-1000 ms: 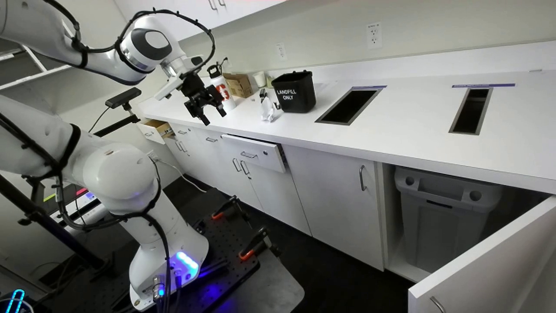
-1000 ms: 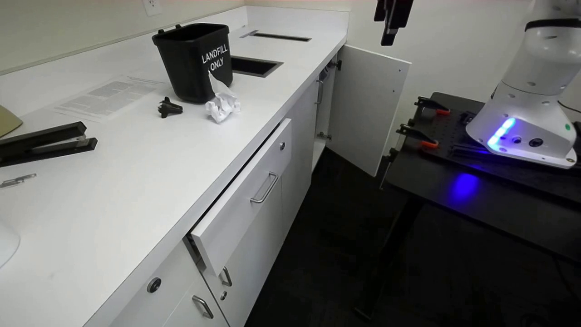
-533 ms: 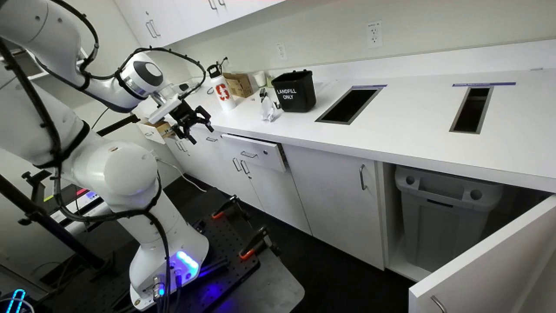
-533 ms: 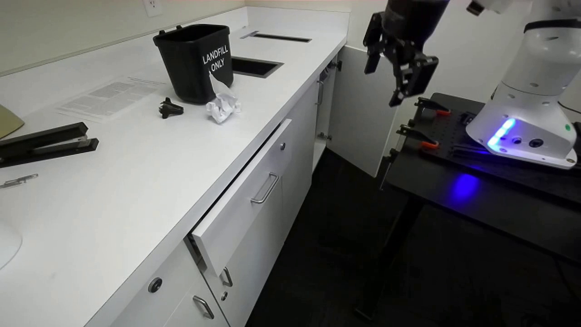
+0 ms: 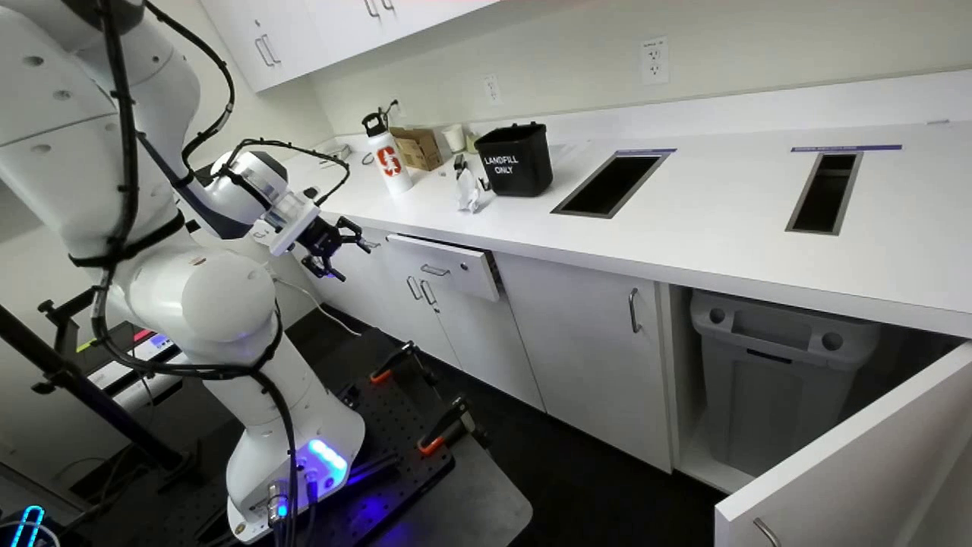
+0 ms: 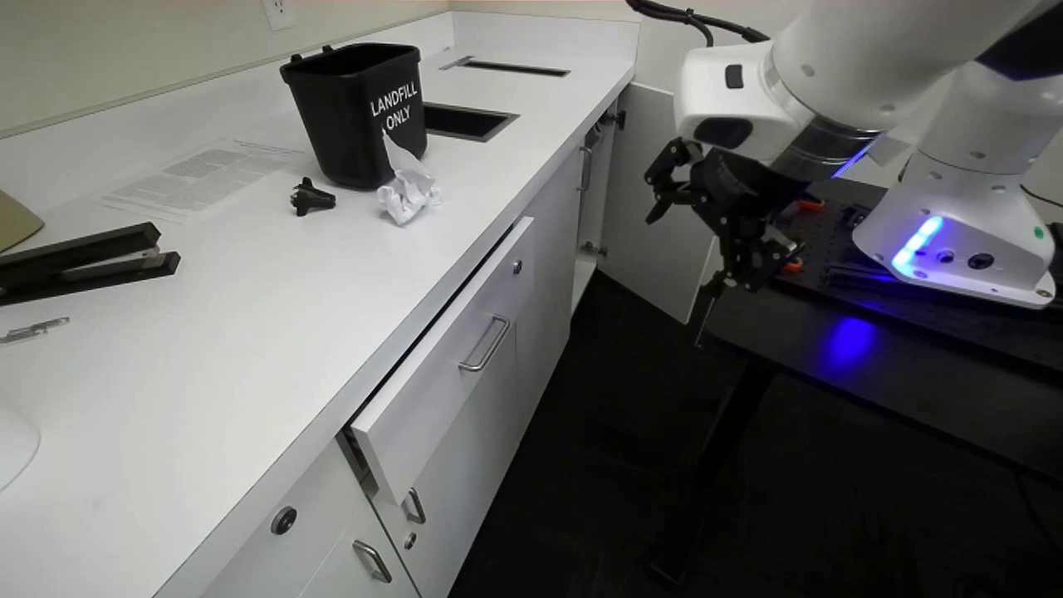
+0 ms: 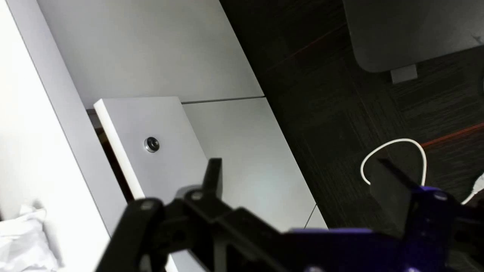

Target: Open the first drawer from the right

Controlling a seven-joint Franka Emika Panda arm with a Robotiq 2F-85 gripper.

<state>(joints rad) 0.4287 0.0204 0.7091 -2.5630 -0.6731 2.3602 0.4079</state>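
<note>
The first drawer from the right has a flat white front [image 5: 472,279] with a slim metal bar handle [image 5: 435,270] and a round lock. It stands slightly pulled out, with a narrow dark gap under the counter edge. In an exterior view its front [image 6: 440,374] and bar handle [image 6: 484,343] show fully. In the wrist view the drawer front [image 7: 162,117] shows its lock; its handle is hidden behind the gripper. My gripper [image 5: 355,263] is open and empty, apart from the drawer, at about drawer height. Its spread fingers also show in an exterior view [image 6: 683,254] and the wrist view [image 7: 300,162].
The counter [image 5: 683,228] overhangs the drawer and holds a black bin [image 5: 519,161], crumpled paper [image 6: 407,189], a stapler [image 6: 91,259] and a bottle [image 5: 389,161]. A cabinet door [image 5: 858,448] stands open at the right. The black robot table [image 6: 797,349] faces the cabinets.
The arm has come down from above counter height to about drawer height. The gripper has tilted from pointing down to pointing more toward the cabinet fronts. The drawer has not moved.
</note>
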